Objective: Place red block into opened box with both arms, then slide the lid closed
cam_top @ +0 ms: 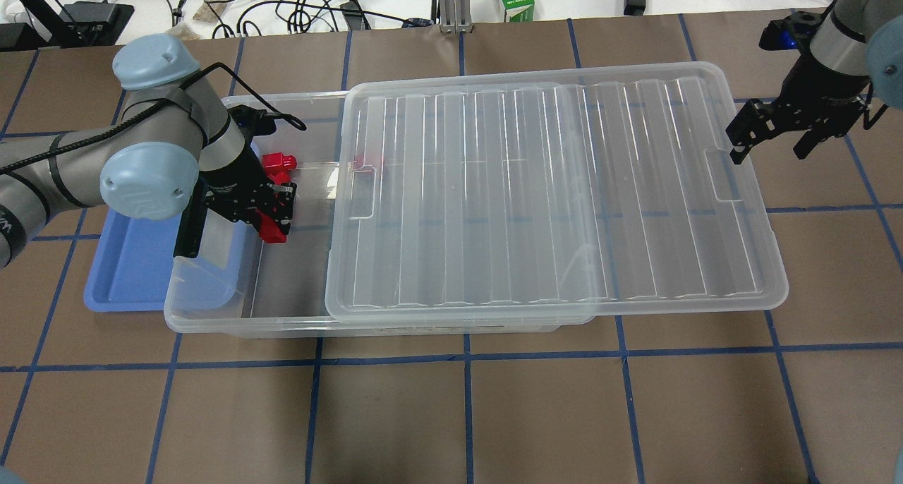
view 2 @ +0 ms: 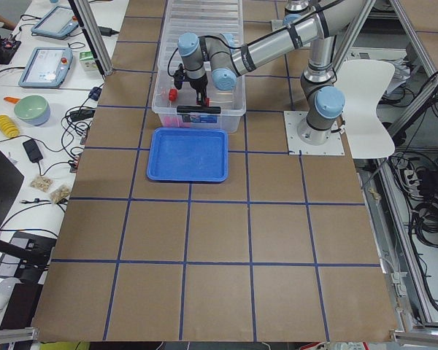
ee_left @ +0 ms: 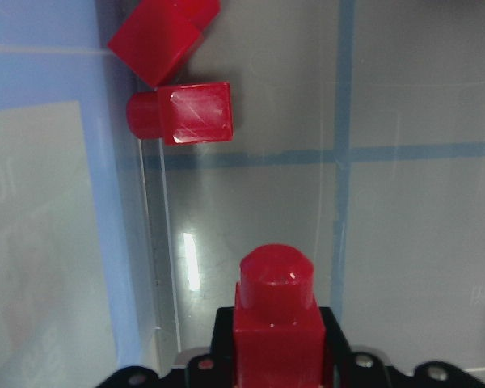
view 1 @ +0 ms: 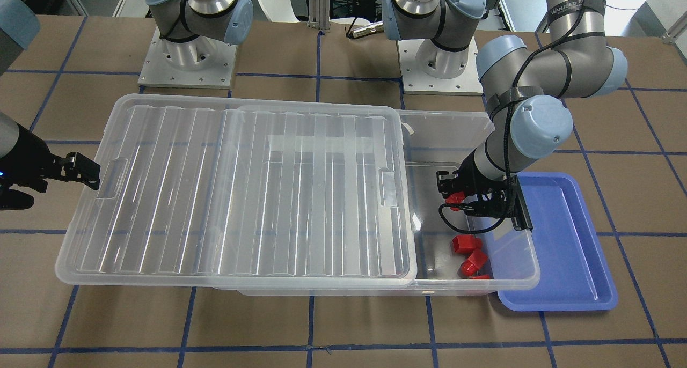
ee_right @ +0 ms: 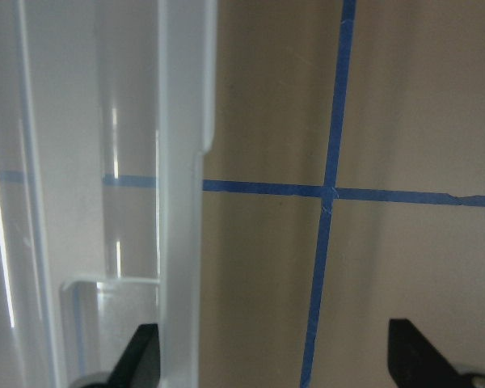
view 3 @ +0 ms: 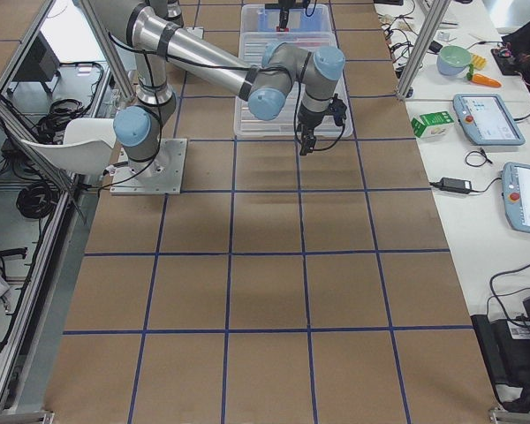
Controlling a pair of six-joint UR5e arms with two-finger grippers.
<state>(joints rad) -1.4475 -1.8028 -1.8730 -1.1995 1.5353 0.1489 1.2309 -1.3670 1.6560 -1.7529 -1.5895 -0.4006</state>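
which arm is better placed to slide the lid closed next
Right. The right gripper is open at the overhanging end of the lid; the left gripper holds a red block over the open box.

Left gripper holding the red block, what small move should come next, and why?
Probably open the left gripper to release the red block: it hangs over the open part of the box, near other red blocks, clear of the lid.

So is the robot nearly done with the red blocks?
Not yet. Some red blocks lie in the box. The left gripper holds another block over the open end, jaws shut. Still left: drop it, then slide the lid closed; the right gripper hovers open beside it.
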